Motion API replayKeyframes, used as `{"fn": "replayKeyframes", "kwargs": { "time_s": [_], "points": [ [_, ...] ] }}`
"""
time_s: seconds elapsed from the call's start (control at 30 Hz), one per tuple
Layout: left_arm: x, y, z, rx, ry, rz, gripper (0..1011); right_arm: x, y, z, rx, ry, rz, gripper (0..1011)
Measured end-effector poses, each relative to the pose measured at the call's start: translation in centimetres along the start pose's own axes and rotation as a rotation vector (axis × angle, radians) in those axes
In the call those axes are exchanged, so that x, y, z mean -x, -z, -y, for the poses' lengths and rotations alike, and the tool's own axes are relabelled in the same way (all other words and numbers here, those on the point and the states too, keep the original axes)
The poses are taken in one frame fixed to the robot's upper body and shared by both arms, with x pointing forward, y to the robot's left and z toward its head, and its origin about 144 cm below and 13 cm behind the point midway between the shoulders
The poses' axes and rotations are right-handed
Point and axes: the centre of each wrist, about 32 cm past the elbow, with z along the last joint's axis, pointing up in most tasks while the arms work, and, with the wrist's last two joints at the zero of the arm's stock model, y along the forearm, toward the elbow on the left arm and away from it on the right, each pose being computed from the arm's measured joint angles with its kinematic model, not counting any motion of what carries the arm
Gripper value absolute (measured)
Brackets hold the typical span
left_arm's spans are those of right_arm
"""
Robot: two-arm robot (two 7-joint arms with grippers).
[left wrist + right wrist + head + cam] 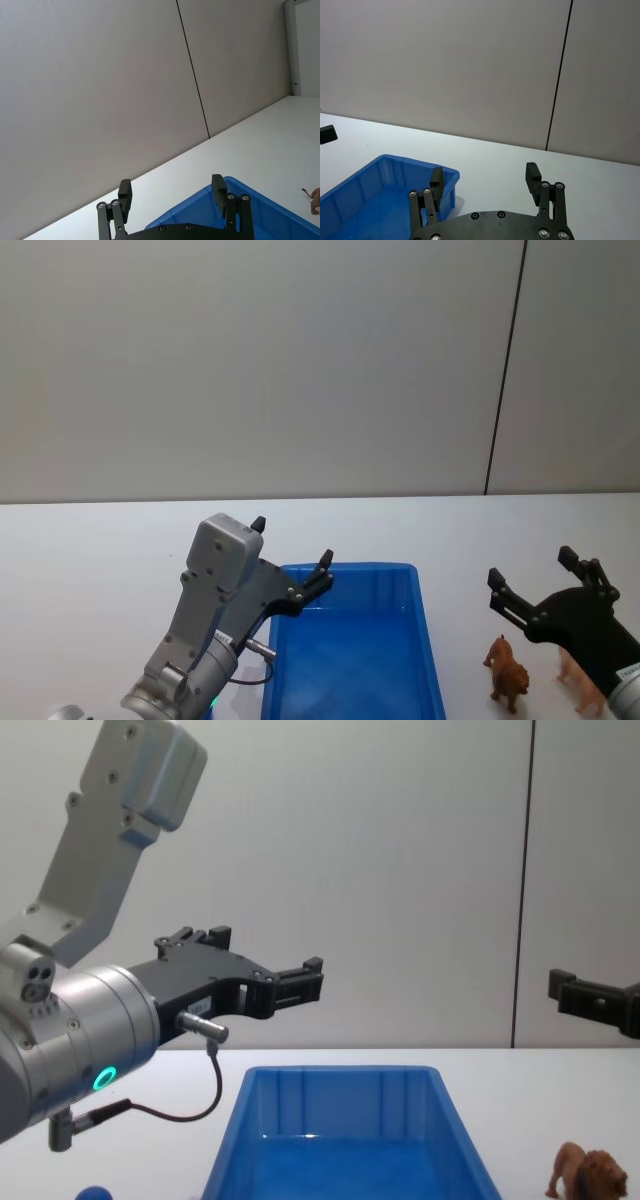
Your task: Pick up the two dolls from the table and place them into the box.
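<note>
At far left on the tabletop (100, 530), low in my chest view, sits the blue doll (92, 1193). My left tool (292, 543) hangs released above the left rim of the box (350, 568). Right of the box stands the lion (507, 672), with the right tool (531, 568) spread wide well above it. My worry is that a tan figure (578, 680) crowds the lion, so a descending finger could topple either.
</note>
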Motion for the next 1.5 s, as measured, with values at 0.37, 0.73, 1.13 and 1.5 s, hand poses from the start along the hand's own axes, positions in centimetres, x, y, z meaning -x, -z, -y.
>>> {"fn": "replayKeyframes", "kwargs": {
  "time_s": [0.37, 0.73, 1.13, 1.5],
  "points": [
    [0.0, 0.0, 0.0, 0.000, 0.000, 0.000, 1003, 0.0, 0.0, 0.0, 0.000, 0.000, 0.000, 1001],
    [0.0, 0.0, 0.0, 0.000, 0.000, 0.000, 1003, -0.3, 0.0, 0.0, 0.003, 0.000, 0.000, 1001],
    [0.0, 0.0, 0.0, 0.000, 0.000, 0.000, 1003, -2.7, 0.2, 0.6, 0.045, -0.005, 0.001, 1001],
    [0.0, 0.0, 0.0, 0.000, 0.000, 0.000, 1003, -4.9, 0.7, 1.8, 0.131, 0.002, -0.006, 1001]
  ]
}}
